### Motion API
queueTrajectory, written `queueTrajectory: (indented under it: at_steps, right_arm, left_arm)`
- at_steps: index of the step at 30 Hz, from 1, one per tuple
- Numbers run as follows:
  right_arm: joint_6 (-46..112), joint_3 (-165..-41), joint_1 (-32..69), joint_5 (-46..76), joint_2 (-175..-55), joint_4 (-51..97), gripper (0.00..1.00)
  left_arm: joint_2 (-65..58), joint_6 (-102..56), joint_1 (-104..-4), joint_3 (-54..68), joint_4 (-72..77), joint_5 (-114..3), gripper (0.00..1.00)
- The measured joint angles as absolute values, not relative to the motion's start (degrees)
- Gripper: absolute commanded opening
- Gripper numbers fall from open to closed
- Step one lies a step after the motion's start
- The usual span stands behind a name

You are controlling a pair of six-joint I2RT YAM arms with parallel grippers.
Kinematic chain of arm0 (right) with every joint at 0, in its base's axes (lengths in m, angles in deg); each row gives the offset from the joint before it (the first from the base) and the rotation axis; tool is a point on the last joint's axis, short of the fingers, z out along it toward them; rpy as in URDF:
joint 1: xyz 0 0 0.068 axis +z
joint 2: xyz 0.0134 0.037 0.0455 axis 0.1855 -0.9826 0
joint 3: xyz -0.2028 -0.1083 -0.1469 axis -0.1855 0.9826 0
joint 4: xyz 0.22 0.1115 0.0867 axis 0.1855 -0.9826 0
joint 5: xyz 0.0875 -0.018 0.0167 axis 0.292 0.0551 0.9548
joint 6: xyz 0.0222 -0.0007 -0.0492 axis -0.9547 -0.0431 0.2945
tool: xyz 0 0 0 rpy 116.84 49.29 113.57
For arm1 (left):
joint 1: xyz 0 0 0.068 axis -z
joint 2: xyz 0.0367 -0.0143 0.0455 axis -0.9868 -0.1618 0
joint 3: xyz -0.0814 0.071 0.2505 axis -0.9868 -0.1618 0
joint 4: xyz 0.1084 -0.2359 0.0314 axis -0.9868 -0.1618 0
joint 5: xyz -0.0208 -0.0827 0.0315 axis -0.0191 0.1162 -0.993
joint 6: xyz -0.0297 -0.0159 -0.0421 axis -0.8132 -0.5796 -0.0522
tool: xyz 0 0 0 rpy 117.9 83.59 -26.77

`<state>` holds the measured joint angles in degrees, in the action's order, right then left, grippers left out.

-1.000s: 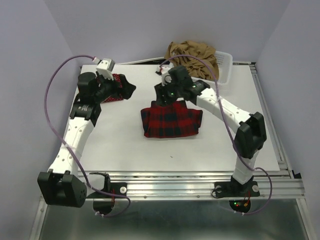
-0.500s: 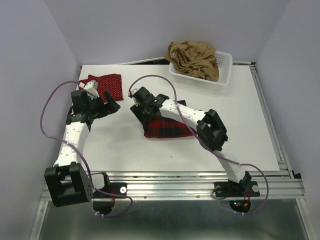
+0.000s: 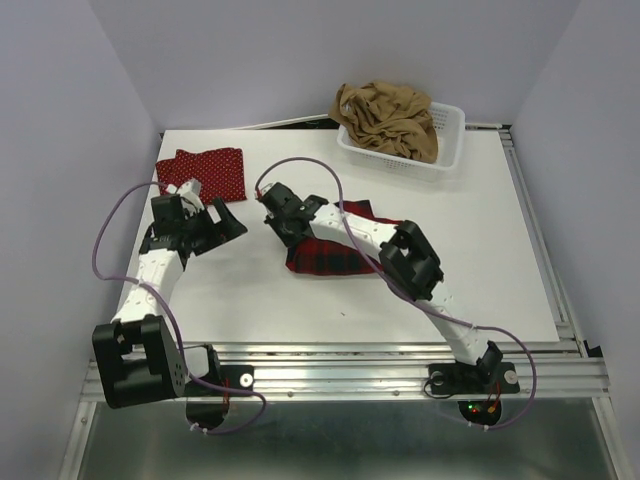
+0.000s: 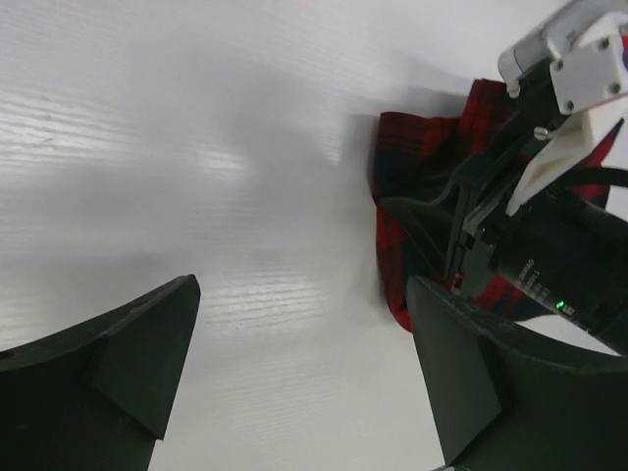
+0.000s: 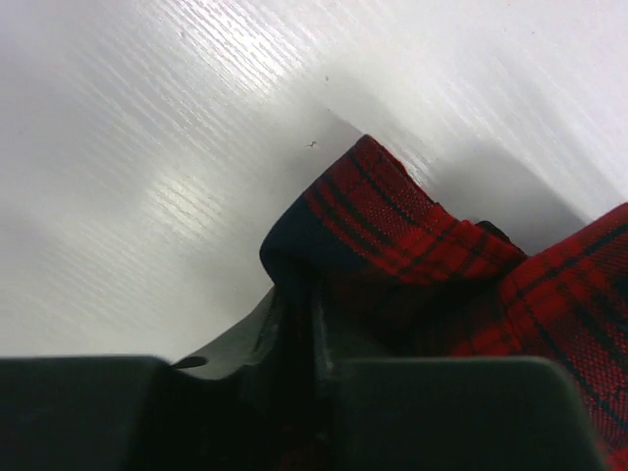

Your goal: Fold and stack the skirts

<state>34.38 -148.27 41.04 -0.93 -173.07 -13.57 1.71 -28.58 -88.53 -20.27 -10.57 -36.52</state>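
At the far left of the table (image 3: 250, 300) the dotted skirt (image 3: 203, 170) is lying flat as a tidy rectangle, and it looks already folded. Just in front of it the left gripper (image 3: 228, 222) is hovering low over bare table. Its jaws are standing wide apart with nothing between them, and its wrist view is facing the plaid's left edge.

Toward the middle, the right gripper (image 3: 285, 232) is reaching across to that same edge. In its wrist view the fingers are pressing together on a bunched fold of the plaid skirt (image 5: 392, 235), so it is clamped on the cloth. The rest of the plaid is spreading out to the right, partly rumpled, with the arm lying over it.

At the back, right of the middle, the tan skirt (image 3: 385, 118) is sitting crumpled in the basket (image 3: 452, 140), not yet touched.

The step in hand seems to be folding the plaid, with one skirt done and one waiting. The next move likely calls for lifting the pinched edge just clear of the table and carrying it over to the opposite side. The body of the cloth needs to stay put during that move, and the free left gripper is well placed to pin it or take a second corner. Stacking it on the dotted one would follow.
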Motion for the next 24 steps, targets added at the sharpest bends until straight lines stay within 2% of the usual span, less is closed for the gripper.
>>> queueTrajectory:
  at_steps: [1,6,12,24]
  right_arm:
    - [34.12,-148.36,40.99,-0.45,-173.07,-13.70,0.01]
    - [31.21,-148.92,38.94,5.46,-172.98,-14.14,0.01]
    - [24.74,-148.75,33.74,15.66,-171.69,-13.07,0.01]
    - [17.09,-145.97,29.80,25.83,-167.27,-8.59,0.00]
  left_arm:
    - [1.71,-28.38,-88.57,-21.26,-9.79,-34.75,0.99]
    - [0.40,-29.32,-88.64,-26.04,-5.09,-25.33,0.99]
    - [-5.09,-33.91,-87.35,-29.41,2.54,-21.00,0.99]
    - [-8.89,-50.26,-71.92,-34.65,29.62,-19.99,0.99]
